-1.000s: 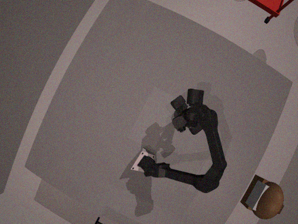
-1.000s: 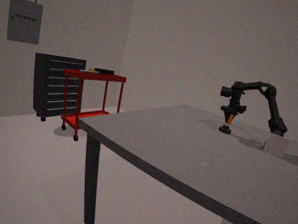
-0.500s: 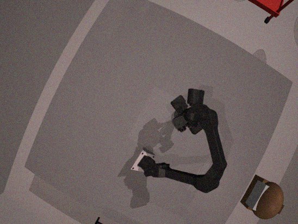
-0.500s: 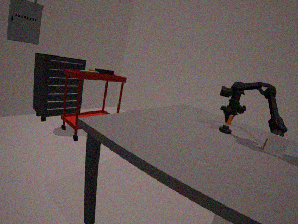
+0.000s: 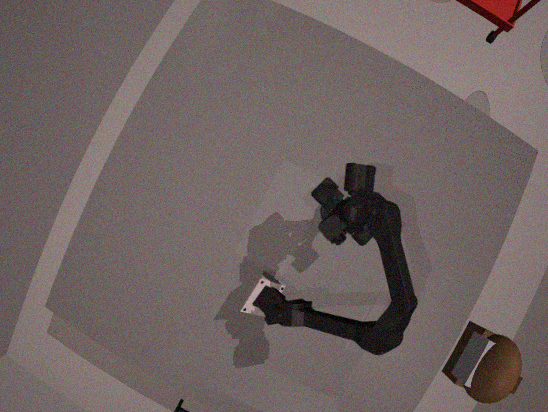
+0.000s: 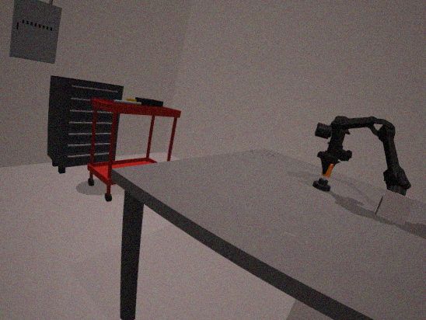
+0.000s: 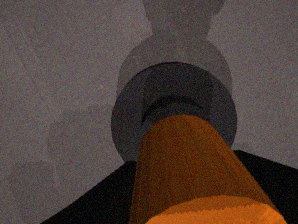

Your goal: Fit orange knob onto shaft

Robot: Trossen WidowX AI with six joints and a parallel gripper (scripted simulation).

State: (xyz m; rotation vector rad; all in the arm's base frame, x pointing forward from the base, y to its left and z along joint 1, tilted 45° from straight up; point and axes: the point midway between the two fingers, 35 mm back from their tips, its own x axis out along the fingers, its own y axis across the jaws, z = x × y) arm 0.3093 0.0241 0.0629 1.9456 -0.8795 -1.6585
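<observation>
The orange knob (image 6: 329,171) (image 7: 182,170) is between my gripper's black fingers. My gripper (image 6: 326,168) (image 7: 183,165) is shut on it. In the exterior view the knob leans slightly and its lower end is just above or at the top of the round pedestal; I cannot tell if they touch. The dark round pedestal (image 6: 322,186) (image 7: 123,117) stands on the table, and in the wrist view the knob's far end overlaps its raised middle. The shaft's flat side and the knob's hole are hidden. The top view shows only the arm over this spot.
The arm's base stands on the table. A pale tilted panel (image 6: 393,208) is beside the base in the exterior view. The table (image 6: 233,202) carries the arm's shadows. A red cart (image 6: 136,109) and a dark drawer cabinet (image 6: 60,116) stand beyond the table.
</observation>
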